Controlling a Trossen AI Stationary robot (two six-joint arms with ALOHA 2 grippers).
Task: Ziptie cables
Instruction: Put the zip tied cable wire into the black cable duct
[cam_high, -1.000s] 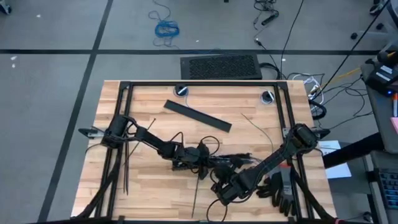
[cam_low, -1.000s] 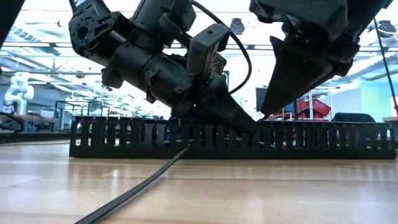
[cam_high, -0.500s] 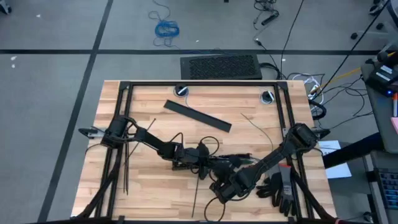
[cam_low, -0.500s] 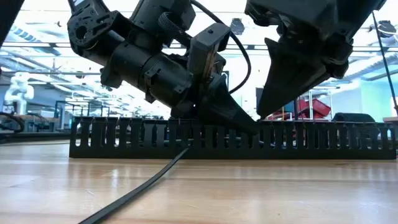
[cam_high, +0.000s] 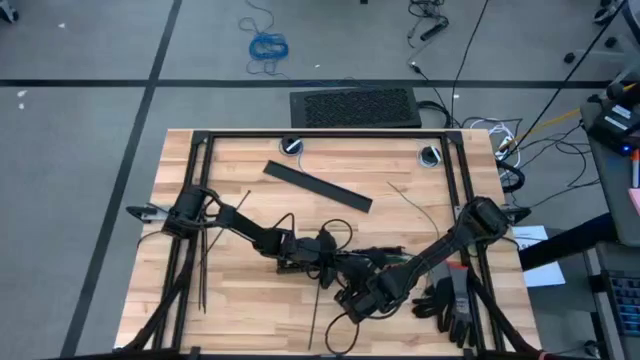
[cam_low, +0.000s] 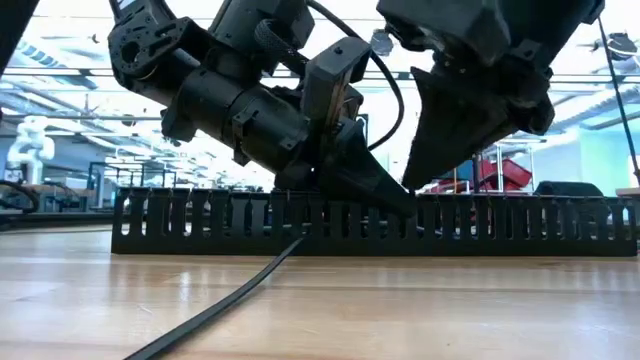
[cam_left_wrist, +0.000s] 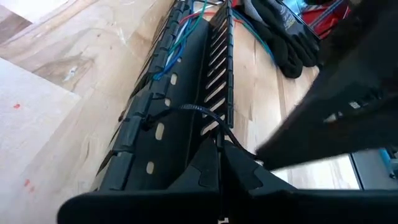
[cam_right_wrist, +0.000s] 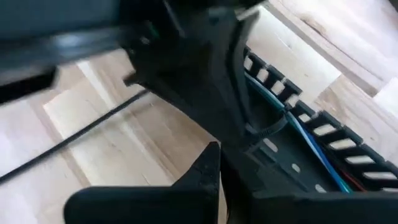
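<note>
On a wooden desk (cam_high: 240, 160), the closed left pincer (cam_left_wrist: 219, 163) pinches a ziptie (cam_left_wrist: 198, 111) looped around the cables (cam_left_wrist: 186, 28); the closed right pincer (cam_right_wrist: 219, 163) should pull gently.

Both arms matte black, six-joint, tubular links w/ chunkier cylindrical joint housings. Left arm (cam_high: 245, 228): ribbed round motor casing near the wrist, clamp rings around it, boxy black camera bracket on top, thin black cable looping out from the wrist. Right arm (cam_high: 440, 255): same build, big rounded shoulder housing at the table edge. Fingers (cam_left_wrist: 217, 168) — flat, dark, wedge-shaped, tapering to narrow tips, smooth plastic look. No visible markings or labels.
</note>
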